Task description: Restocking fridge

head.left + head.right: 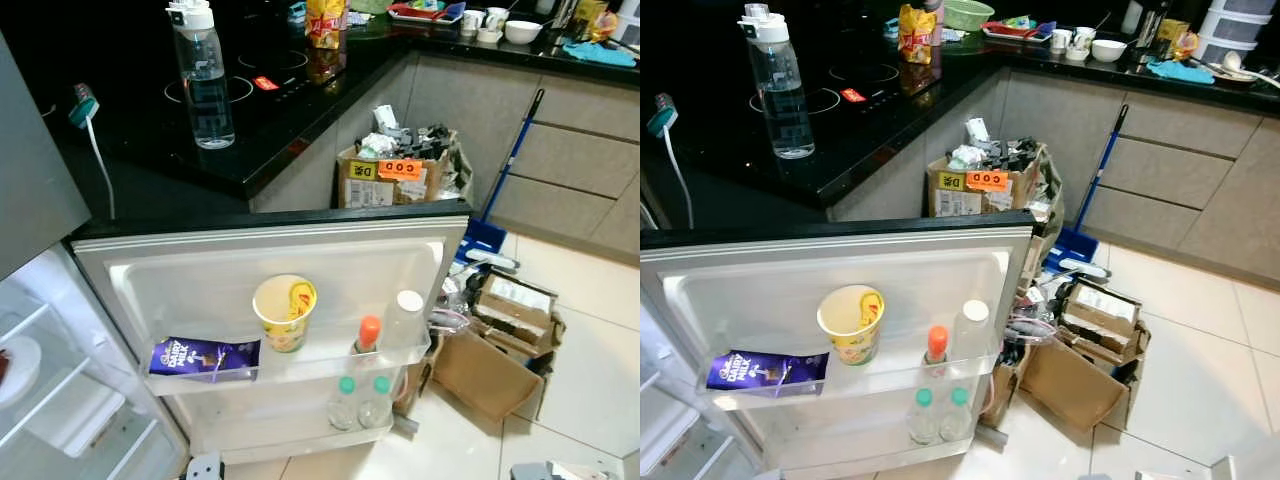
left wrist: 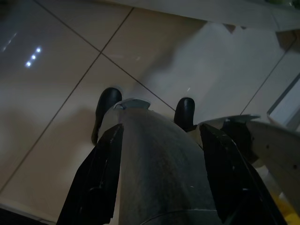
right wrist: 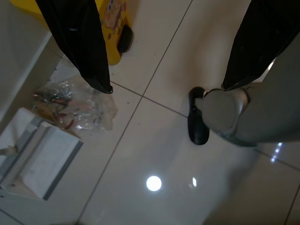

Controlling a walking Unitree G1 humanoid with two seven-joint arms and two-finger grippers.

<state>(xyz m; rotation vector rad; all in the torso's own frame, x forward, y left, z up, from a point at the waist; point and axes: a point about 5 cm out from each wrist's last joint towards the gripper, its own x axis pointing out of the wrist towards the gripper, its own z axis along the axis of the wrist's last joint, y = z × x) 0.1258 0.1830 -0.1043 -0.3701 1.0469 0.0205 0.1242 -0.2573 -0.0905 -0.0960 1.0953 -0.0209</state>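
Water bottle (image 1: 203, 75) upright on black desk (image 1: 150, 160) beyond open fridge door (image 1: 270, 330), left of centre, so nearer left end effector (image 2: 154, 173); both end effectors, left and right (image 3: 173, 51), low over floor, fingers apart.

Fridge door (image 1: 200, 262) open. Upper shelf: purple chocolate bar (image 1: 204, 357) flat, cup (image 1: 285, 311) upright, two bottles (image 1: 368, 334). Lower shelf: two green-capped bottles (image 1: 361, 401).
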